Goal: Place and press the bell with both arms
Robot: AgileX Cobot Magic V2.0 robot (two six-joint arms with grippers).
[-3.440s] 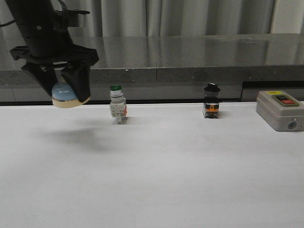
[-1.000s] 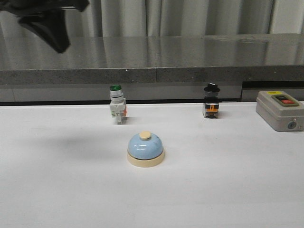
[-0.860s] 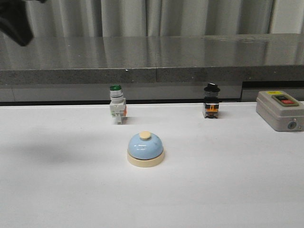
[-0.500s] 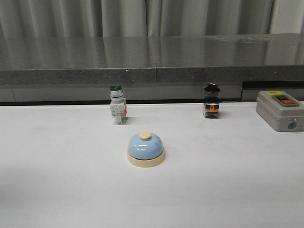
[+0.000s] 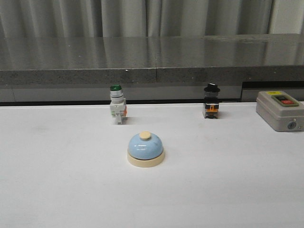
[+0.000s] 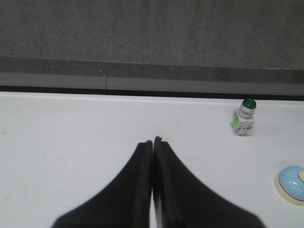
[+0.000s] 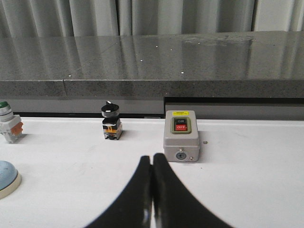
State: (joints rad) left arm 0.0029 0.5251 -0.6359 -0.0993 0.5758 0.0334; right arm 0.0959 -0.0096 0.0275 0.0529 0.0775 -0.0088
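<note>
The bell (image 5: 146,149), light-blue dome on a cream base with a cream knob, stands upright on the white table near the middle. It also shows at the edge of the left wrist view (image 6: 292,184) and of the right wrist view (image 7: 8,176). Neither arm shows in the front view. My left gripper (image 6: 153,141) is shut and empty, well apart from the bell. My right gripper (image 7: 151,157) is shut and empty, well short of the grey box.
A green-capped white push-button switch (image 5: 117,105) stands behind the bell. A black-knobbed switch (image 5: 211,101) stands at the back right. A grey box with red and green buttons (image 5: 280,110) sits at the far right. A dark stone ledge (image 5: 152,61) runs behind the table.
The left arm set the bell on the table, then rose and left the front view at the upper left. The bell has stayed still for the last second.
</note>
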